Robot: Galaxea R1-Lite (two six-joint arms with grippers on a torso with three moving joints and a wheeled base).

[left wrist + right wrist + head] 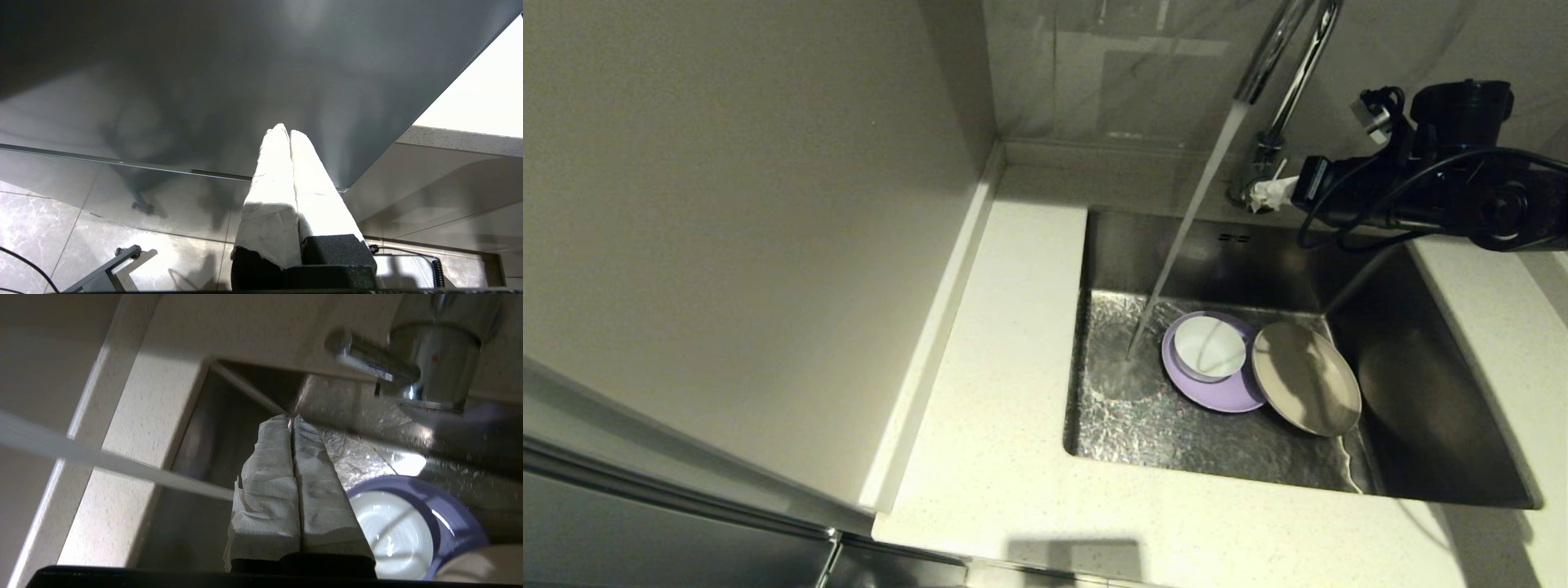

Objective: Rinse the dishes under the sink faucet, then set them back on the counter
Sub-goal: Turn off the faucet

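Note:
In the steel sink point(1421, 392) a small white bowl point(1210, 347) sits on the lilac plate point(1217, 392), and the cream plate point(1305, 377) lies beside them, overlapping the lilac one's edge. The chrome faucet point(1286, 73) runs; its stream point(1184, 229) lands on the basin floor just left of the lilac plate. My right gripper point(1267, 194) is shut and empty beside the faucet's lever base point(433, 367), above the sink's back rim. The bowl point(392, 535) and lilac plate point(461, 514) show below it. My left gripper point(284, 130) is shut, parked low beside the cabinet, outside the head view.
The speckled counter point(1013, 327) runs along the sink's left and front, with a raised rim point(931, 343) against the wall. A narrower strip of counter point(1494, 327) lies right of the sink. A dark cabinet panel point(204, 81) and tiled floor point(61, 220) surround the left gripper.

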